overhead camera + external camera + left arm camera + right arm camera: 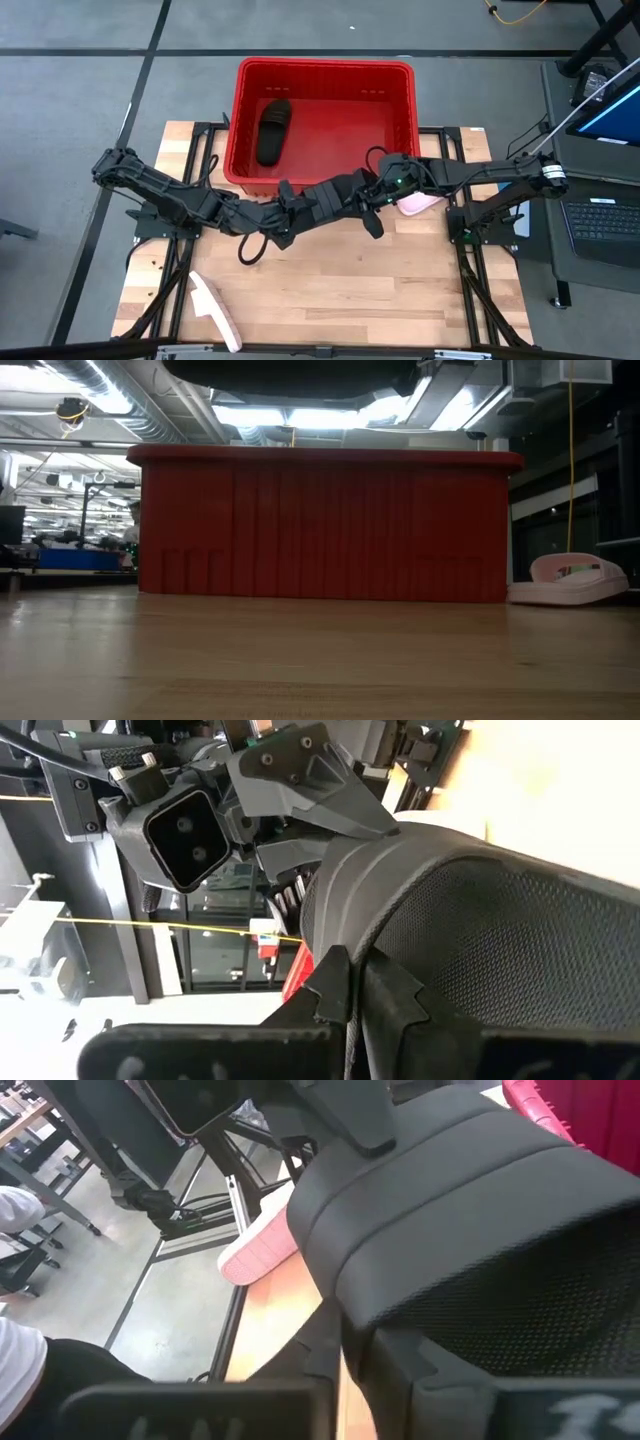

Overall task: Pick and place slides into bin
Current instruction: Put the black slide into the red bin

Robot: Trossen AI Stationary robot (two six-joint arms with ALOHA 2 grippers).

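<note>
A black slide (pixel 345 195) hangs in the air between my two grippers, just before the near wall of the red bin (pixel 400 75). My left gripper (pixel 350 982) is shut on it from the table's left, and my right gripper (pixel 372 1365) meets it from the right. A second black slide (pixel 273 130) lies on the bin's floor at its left. One pink slide (pixel 420 203) rests on the table under my right arm. Another pink slide (pixel 215 312) lies near the table's front left. My left gripper pinches the edge of the black slide's strap (pixel 345 935) between its two fingers, coming roughly level from the table's left. The strap's mesh lining (pixel 500 950) faces the camera. The slide is lifted clear of the table. My right gripper has its fingers at the edge of the slide's strap (pixel 355 1315), on the opposite side from the other gripper, coming from the table's right and slanting slightly down. The gripper's own body hides how the fingers close on it. The slide hangs clear of the table.
The bin (pixel 320 520) stands at the table's far edge, its rim high above the tabletop in the low view. The pink slide (pixel 570 580) sits right of it. Bare wood lies along the near half of the table (pixel 350 290). A laptop (pixel 600 215) stands off the right side.
</note>
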